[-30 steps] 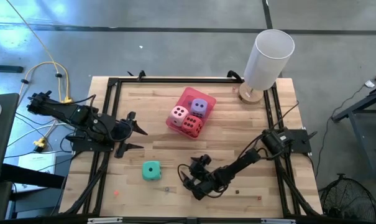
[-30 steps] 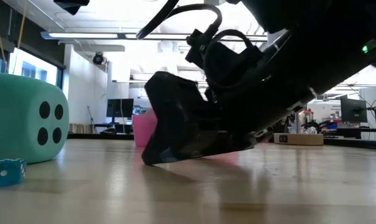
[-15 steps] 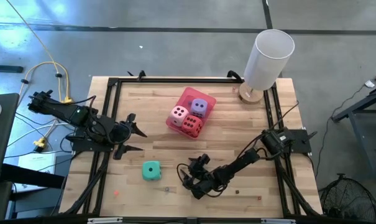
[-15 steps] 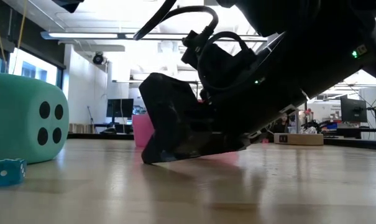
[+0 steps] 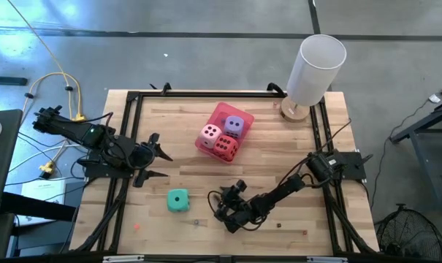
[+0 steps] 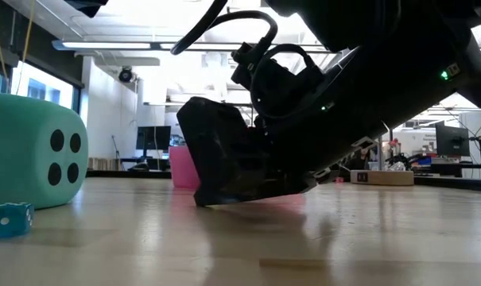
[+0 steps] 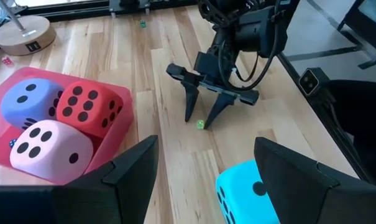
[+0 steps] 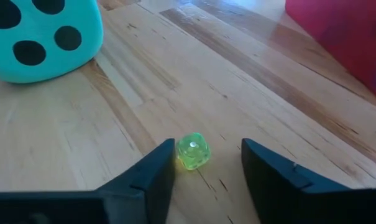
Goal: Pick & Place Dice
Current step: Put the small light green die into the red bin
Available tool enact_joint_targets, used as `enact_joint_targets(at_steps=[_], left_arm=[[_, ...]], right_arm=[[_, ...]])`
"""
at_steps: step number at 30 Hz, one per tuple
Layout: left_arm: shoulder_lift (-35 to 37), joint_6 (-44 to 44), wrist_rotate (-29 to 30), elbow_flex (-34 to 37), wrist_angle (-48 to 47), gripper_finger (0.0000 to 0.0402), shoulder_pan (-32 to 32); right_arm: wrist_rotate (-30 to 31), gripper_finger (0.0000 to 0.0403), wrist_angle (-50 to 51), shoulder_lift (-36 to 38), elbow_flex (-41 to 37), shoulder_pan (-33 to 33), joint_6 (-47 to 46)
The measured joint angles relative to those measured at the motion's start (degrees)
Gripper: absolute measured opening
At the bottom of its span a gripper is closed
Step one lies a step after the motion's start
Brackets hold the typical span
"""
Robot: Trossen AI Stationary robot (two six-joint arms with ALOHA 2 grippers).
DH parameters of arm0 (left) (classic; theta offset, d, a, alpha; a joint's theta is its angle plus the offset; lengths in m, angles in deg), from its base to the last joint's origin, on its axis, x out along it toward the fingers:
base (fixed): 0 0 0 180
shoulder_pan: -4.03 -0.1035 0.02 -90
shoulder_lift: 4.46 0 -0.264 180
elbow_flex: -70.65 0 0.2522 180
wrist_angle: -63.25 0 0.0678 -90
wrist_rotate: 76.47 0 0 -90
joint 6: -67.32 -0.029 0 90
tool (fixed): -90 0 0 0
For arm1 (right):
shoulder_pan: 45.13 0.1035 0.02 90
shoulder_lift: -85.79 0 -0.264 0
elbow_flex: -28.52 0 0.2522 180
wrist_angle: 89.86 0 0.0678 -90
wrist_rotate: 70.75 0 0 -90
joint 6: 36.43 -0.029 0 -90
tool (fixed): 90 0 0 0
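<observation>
Right gripper [image 8: 206,165] down at the table, fingers partly open astride a tiny green die [image 8: 192,151], not yet gripping.

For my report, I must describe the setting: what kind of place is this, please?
Probably a robotics lab or workshop: a wooden table in a black frame, computer monitors on desks behind, ceiling strip lights, and loose cables on the concrete floor.

Bare surface [image 5: 184,164] lay open between the pink tray [image 5: 222,115] and the teal die [image 5: 178,200]. The right claw [image 5: 222,210], low just beside that die, blocked the front strip.
</observation>
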Motion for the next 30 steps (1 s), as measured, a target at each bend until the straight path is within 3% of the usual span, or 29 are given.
enact_joint_targets(at_steps=[14, 23, 30], left_arm=[[-0.02, 0.0, 0.0, 0.0, -1.18, 0.0257, 0.0], [-0.02, 0.28, 0.0, 0.0, -2.53, 0.0257, 0.0], [-0.02, 3.41, 0.0, 0.7, -2.65, 0.0257, 0.11]], right_arm=[[-0.46, 0.0036, -0.02, 0.05, -0.01, -0.36, -0.05], [-6.41, 0.0036, 2.4, 5.88, -0.32, -0.6, 7.41], [0.79, 0.0036, 6.82, 17.62, -0.19, -0.98, 14.63]])
